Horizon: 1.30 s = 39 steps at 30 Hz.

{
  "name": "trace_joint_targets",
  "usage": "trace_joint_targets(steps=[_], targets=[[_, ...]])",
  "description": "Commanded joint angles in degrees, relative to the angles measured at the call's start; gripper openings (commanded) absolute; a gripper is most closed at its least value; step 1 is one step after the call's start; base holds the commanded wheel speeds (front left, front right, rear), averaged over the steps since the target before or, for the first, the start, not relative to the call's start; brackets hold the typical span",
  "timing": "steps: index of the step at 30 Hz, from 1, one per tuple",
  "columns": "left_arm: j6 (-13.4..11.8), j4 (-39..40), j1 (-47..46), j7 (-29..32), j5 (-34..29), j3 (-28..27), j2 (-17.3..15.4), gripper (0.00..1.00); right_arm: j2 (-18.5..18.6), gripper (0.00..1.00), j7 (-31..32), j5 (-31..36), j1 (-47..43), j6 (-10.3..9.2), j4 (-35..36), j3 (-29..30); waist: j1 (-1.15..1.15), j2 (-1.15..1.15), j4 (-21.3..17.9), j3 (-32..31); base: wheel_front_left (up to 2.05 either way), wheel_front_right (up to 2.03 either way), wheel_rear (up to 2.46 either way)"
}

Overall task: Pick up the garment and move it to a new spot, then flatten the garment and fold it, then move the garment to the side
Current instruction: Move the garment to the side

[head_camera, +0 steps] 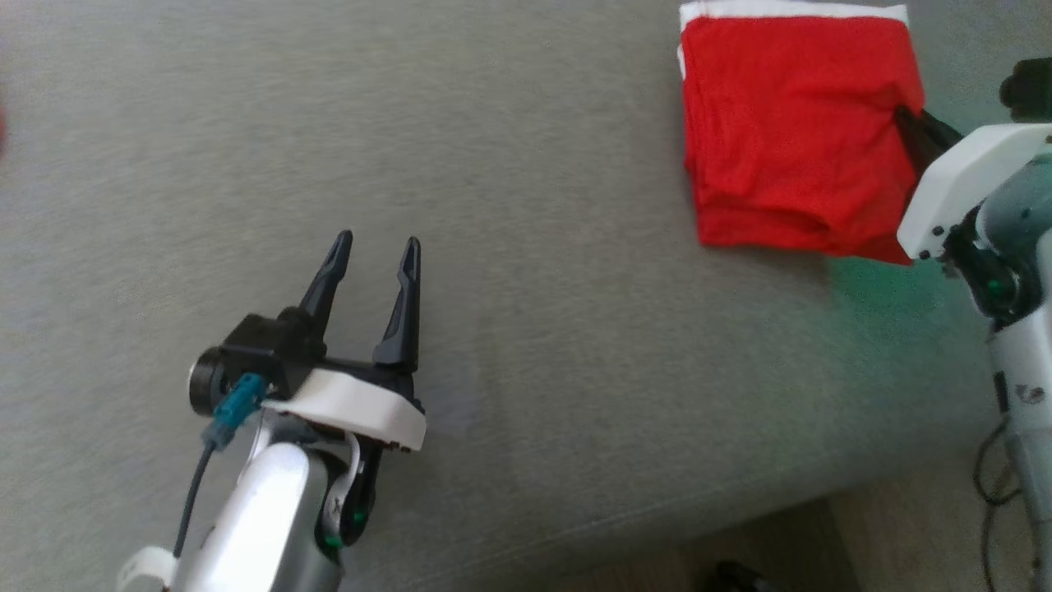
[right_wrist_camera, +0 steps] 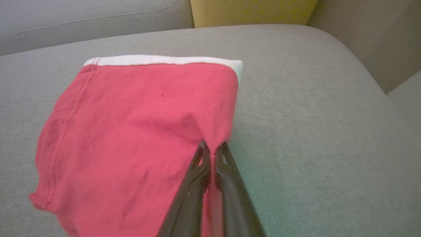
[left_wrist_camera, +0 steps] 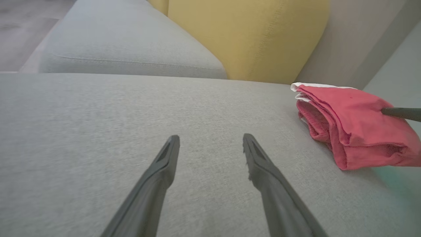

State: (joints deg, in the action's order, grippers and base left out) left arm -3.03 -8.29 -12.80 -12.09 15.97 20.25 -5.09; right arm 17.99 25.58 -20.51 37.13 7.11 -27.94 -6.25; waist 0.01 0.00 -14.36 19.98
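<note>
Right gripper (right_wrist_camera: 213,148) pinching folded garment (right_wrist_camera: 131,131) edge.

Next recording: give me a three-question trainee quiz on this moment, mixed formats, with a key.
1. True or false: the right gripper is shut on the folded red garment.
2. The left gripper is: A) open and empty; B) holding the garment; C) shut.
3. Fill in: the garment's edge band is ____.
Key: 1 true; 2 A; 3 white.
</note>
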Motion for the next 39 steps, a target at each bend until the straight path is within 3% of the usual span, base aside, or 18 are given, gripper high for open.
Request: trace_joint_targets(steps=[1, 11, 17, 26, 32, 39], targets=[[0.1, 2.7, -2.0, 0.6, -1.1, -1.0, -0.9, 1.0, -0.7, 0.0, -1.2, 0.5, 2.0, 0.37, 1.5, 0.0, -0.01, 0.0, -4.0, 2.8, 0.0, 0.0, 0.0], [-0.4, 5.3, -2.7, 2.5, -1.7, -0.3, -1.9, 1.0, -1.9, 0.0, -4.1, 1.6, 3.8, 0.37, -1.3, 1.1, -0.01, 0.0, -4.0, 3.8, 0.0, 0.0, 0.0], [-0.8, 6.3, -2.8, 2.2, -1.3, -0.6, -2.0, 1.0, 0.7, 0.0, -5.8, 5.2, 7.1, 0.37, -4.7, 3.3, -0.01, 0.0, -0.9, 4.2, 0.0, 0.0, 0.0], [-1.4, 7.1, -3.5, 1.7, -1.1, -0.3, -1.8, 1.0, 7.5, 0.0, -5.0, 15.4, 14.9, 0.37, -12.0, 10.3, -0.01, 0.0, 4.3, 6.2, 0.0, 0.0, 0.0], [-1.8, 7.9, -3.4, 1.5, -1.0, -0.4, -2.1, 1.0, 9.1, 0.0, -3.2, 18.8, 17.7, 0.37, -12.8, 9.6, -0.01, 0.0, 5.6, 7.6, 0.0, 0.0, 0.0], [-2.3, 8.5, -3.7, 1.3, -0.9, -0.2, -2.0, 1.0, 8.6, 0.0, -3.1, 24.1, 19.1, 0.37, -12.6, 12.9, -0.01, 0.0, 5.4, 8.5, 0.0, 0.0, 0.0]])
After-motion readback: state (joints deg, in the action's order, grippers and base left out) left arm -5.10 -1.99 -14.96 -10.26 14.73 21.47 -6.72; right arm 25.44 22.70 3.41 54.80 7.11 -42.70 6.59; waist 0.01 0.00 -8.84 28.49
